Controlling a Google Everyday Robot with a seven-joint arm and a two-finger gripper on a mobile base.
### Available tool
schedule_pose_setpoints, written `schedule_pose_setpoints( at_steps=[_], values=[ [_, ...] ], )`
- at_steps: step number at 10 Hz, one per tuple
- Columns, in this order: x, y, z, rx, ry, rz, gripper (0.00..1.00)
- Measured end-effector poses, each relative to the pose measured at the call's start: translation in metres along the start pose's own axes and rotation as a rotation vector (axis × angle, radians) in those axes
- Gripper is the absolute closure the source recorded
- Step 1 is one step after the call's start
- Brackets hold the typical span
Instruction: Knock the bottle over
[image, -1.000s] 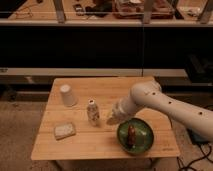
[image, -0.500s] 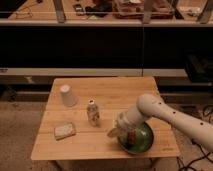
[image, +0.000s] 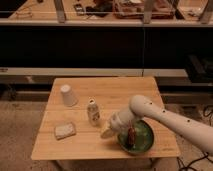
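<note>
Fingers closed to one pale tip, holding nothing; the gripper sits low at lower centre, just right of and below the upright bottle
A sideways push toward upper left, near the cap, should topple it; a low hit may only slide it. The wooden table bears a green bowl, a tan pad and, further up, a white cup; dark shelving beyond
</note>
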Motion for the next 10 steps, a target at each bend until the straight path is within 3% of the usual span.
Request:
schedule_pose_setpoints(
  at_steps=[2,4,7,9,10],
  values=[
    [0.007,-0.005,0.007,0.024,-0.011,-0.002,1.00],
    [0.036,-0.041,0.013,0.097,-0.007,-0.025,1.00],
    [0.126,-0.134,0.010,0.253,0.099,-0.099,0.98],
    [0.160,-0.164,-0.001,0.273,0.154,-0.131,0.93],
    [0.166,-0.169,-0.004,0.277,0.166,-0.137,0.93]
  ],
)
